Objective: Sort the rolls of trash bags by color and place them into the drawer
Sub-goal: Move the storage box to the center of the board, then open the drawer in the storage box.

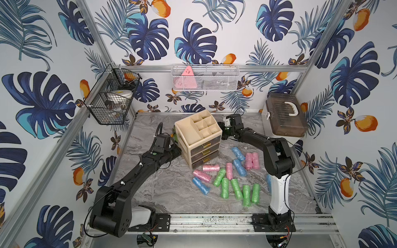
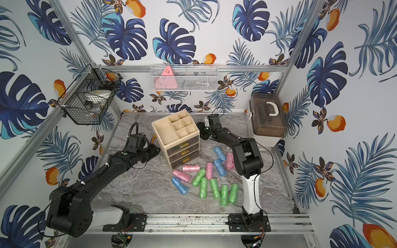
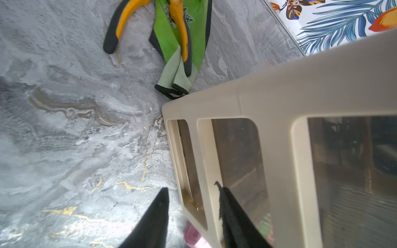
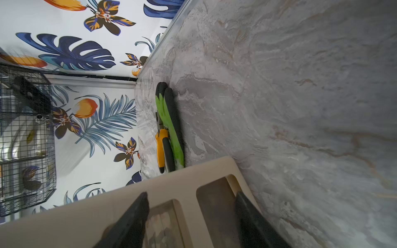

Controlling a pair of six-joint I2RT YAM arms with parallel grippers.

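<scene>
The rolls point(image 1: 224, 187) lie loose on the surface point(image 1: 150, 193), in front of the drawer unit point(image 1: 197, 133) and off to its right. Pink, blue and green are mixed, some touching, and none is in a drawer yet. All three drawers point(image 1: 204, 152) look shut.

Each roll is thin crinkly plastic wound into a short cylinder, so I judge it very light, soft enough to give under a squeeze, and slick on the outside. It will likely trundle away if nudged on its side, and it may slip out of a loose pinch. The best hold is probably across the middle of the barrel, coming from above with fingers on the two long sides; a grip at the ends could push the layers out lengthwise. The green ones lying side by side near the front leave little room for a finger between them.

The left end effector point(image 3: 191, 186) is opening by the frame of the unit's side, as far as I can tell, not gripping it. The right end effector point(image 4: 192, 193) has its jaws apart against the unit's other side, clamping nothing I can make out. Neither carries a roll.
</scene>
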